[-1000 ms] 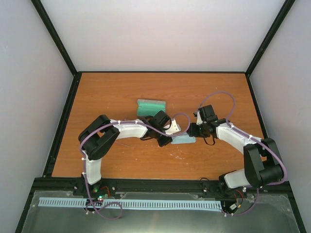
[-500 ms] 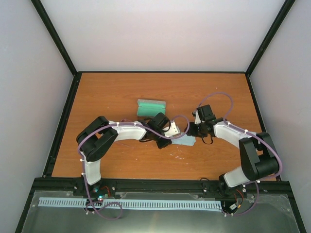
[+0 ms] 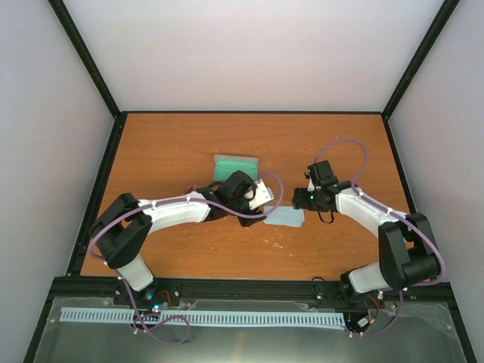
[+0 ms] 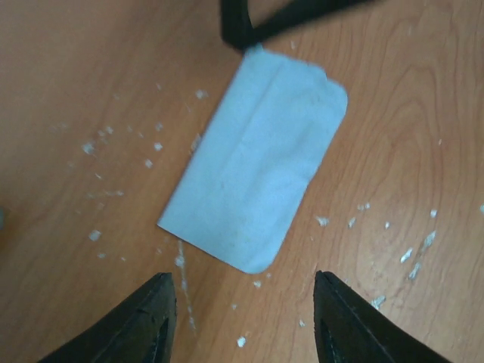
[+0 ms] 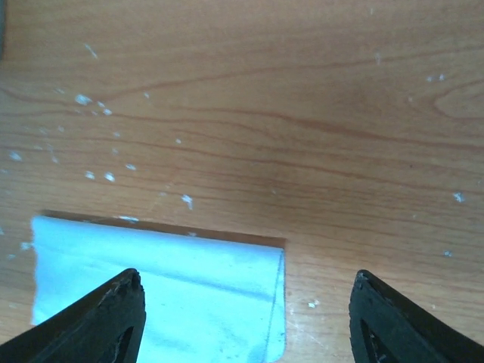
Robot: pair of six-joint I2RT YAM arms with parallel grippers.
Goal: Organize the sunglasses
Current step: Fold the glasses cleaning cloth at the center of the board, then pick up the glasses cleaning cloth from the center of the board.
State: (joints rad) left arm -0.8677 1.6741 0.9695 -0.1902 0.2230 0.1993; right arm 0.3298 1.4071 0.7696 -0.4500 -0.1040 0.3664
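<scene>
The sunglasses show only in part, behind my left forearm. The folded light blue cloth (image 3: 286, 217) lies flat on the table between my two grippers. It also shows in the left wrist view (image 4: 257, 166) and the right wrist view (image 5: 159, 295). My left gripper (image 3: 262, 212) is open and empty, just above the cloth's left end (image 4: 242, 302). My right gripper (image 3: 304, 201) is open and empty over the cloth's right end (image 5: 246, 302). Its dark fingers (image 4: 242, 19) show at the top of the left wrist view.
The grey case with teal lining (image 3: 234, 166) lies just behind the left wrist. White specks are scattered on the wooden table (image 3: 181, 144) around the cloth. Black frame rails (image 3: 97, 197) border the table on the left and right.
The left arm has drawn back to the left, its elbow swinging out and down. Its gripper has moved off the cloth's left end. The right gripper has barely shifted. The cloth lies still.
</scene>
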